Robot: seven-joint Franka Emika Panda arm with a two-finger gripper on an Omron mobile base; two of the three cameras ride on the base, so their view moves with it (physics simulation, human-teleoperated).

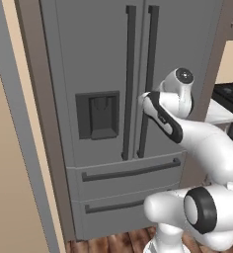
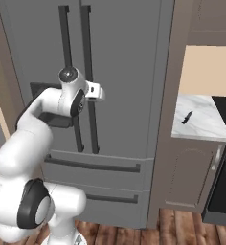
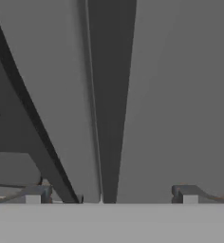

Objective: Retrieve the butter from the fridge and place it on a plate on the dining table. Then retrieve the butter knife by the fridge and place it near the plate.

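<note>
Reaching for the fridge [image 1: 113, 99] doors, first step of the task: both doors shut, so the butter is presumably inside, hidden. Nearest, the tool [image 3: 111, 197] sits right up against the door fronts, jaws spread wide and released, gripping nothing; its tips straddle the seam between the two doors, the right-door handle [image 3: 111, 95] running straight up between them. Judged next move: push forward so the jaws bracket that handle, clench, then pull the door out along its hinge arc.

Left base view has the wrist in front of the paired dark handles, beside the dispenser recess [image 1: 97, 114], two drawers below. Right base view adds what the others lack: a marble surface [image 2: 201, 127] right of the fridge with a small dark item [image 2: 186, 117] lying on it, possibly the butter knife, too small to confirm. Plate and dining table not visible.
</note>
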